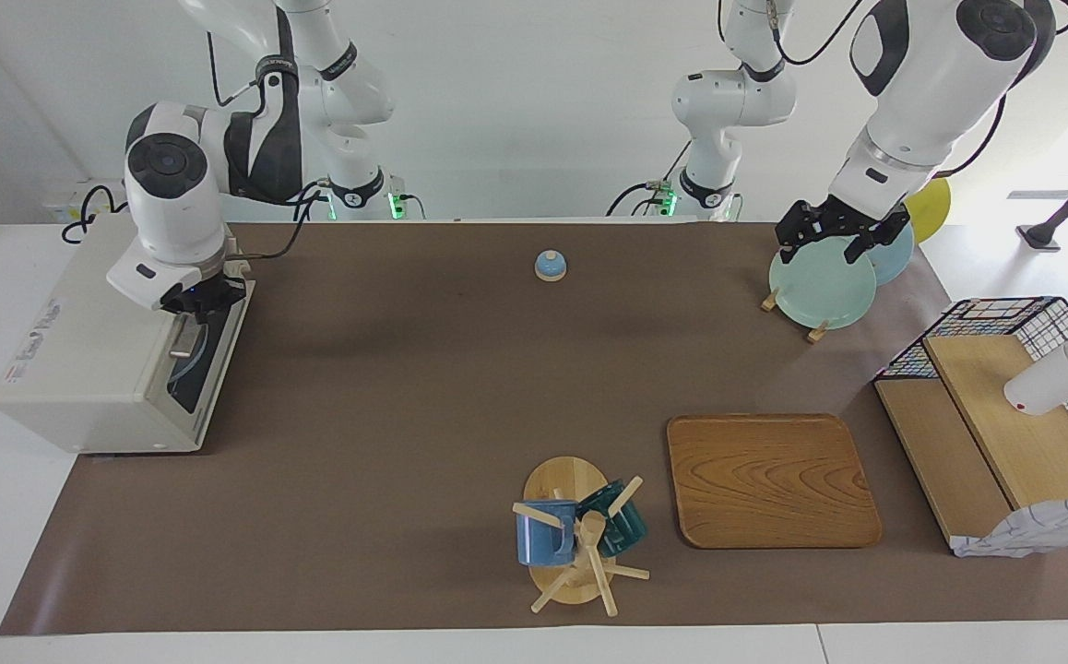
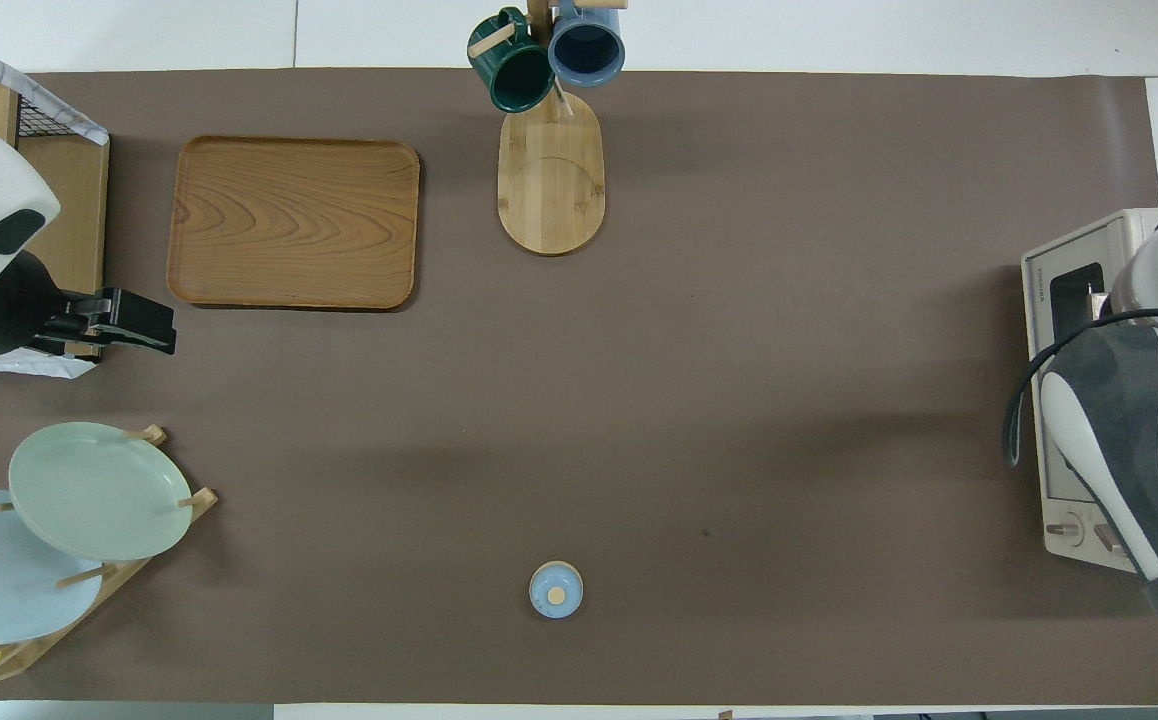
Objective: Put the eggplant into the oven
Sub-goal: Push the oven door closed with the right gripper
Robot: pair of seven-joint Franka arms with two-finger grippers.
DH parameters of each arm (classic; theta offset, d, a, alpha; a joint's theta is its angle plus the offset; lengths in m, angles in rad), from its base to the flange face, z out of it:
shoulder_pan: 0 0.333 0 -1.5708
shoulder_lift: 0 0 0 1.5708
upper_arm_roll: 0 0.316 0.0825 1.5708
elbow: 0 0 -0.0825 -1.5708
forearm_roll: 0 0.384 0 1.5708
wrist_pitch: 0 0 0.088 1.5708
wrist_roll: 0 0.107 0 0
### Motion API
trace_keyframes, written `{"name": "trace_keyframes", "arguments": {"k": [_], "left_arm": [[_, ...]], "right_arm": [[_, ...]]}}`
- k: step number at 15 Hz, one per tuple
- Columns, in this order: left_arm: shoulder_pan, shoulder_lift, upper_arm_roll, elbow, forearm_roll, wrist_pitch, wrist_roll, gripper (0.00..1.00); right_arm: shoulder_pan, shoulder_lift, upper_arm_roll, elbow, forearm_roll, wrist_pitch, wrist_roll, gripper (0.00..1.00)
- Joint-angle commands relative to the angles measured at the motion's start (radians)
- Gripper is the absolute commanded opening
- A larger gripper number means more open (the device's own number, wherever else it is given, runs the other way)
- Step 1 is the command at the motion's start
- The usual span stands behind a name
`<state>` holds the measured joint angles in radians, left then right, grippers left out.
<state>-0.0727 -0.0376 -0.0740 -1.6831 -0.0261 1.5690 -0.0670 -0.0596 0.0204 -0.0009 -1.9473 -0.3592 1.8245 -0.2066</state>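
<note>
The cream-white oven point(image 1: 82, 360) point(image 2: 1069, 400) stands at the right arm's end of the table with its dark glass door point(image 1: 205, 364) closed upright. The eggplant is hidden inside it; only a pale blue plate shows faintly through the glass. My right gripper point(image 1: 197, 300) is shut and rests against the top edge of the door, above the bar handle point(image 1: 183, 351). In the overhead view the right arm point(image 2: 1139, 420) covers its own gripper. My left gripper point(image 1: 834, 242) point(image 2: 144, 335) waits open over the plate rack, holding nothing.
A plate rack with a green plate point(image 1: 820, 281) stands near the left arm's base. A small blue bell point(image 1: 551, 266) sits mid-table. A mug tree point(image 1: 571, 539), a wooden tray point(image 1: 772, 480) and a wire basket with wooden shelves point(image 1: 1004, 415) lie farther out.
</note>
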Motion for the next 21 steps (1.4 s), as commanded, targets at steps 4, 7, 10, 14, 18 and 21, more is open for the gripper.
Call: {"name": "trace_keyframes", "arguments": {"k": [4, 7, 10, 14, 18, 21], "left_arm": [[0.01, -0.007, -0.007, -0.001, 0.014, -0.004, 0.007, 1.0], [0.01, -0.007, -0.007, -0.001, 0.014, -0.004, 0.007, 1.0], [0.01, -0.007, -0.007, -0.001, 0.014, -0.004, 0.007, 1.0], [0.01, -0.005, -0.007, 0.0, 0.014, -0.004, 0.007, 1.0], [0.01, -0.007, -0.007, -0.001, 0.014, -0.004, 0.007, 1.0], [0.01, -0.005, -0.007, -0.001, 0.014, -0.004, 0.007, 1.0]], "right_arm": [[-0.005, -0.017, 0.005, 0.137, 0.201, -0.157, -0.031, 0.14], [0.015, -0.01, 0.01, 0.159, 0.282, -0.117, -0.024, 0.27], [0.09, 0.012, 0.022, 0.166, 0.319, -0.07, 0.074, 1.0], [0.083, 0.003, 0.018, 0.168, 0.319, -0.143, 0.133, 1.0], [0.058, -0.039, 0.012, 0.145, 0.319, -0.145, 0.122, 1.0], [0.061, -0.053, -0.01, 0.14, 0.319, -0.143, 0.121, 1.0]]}}
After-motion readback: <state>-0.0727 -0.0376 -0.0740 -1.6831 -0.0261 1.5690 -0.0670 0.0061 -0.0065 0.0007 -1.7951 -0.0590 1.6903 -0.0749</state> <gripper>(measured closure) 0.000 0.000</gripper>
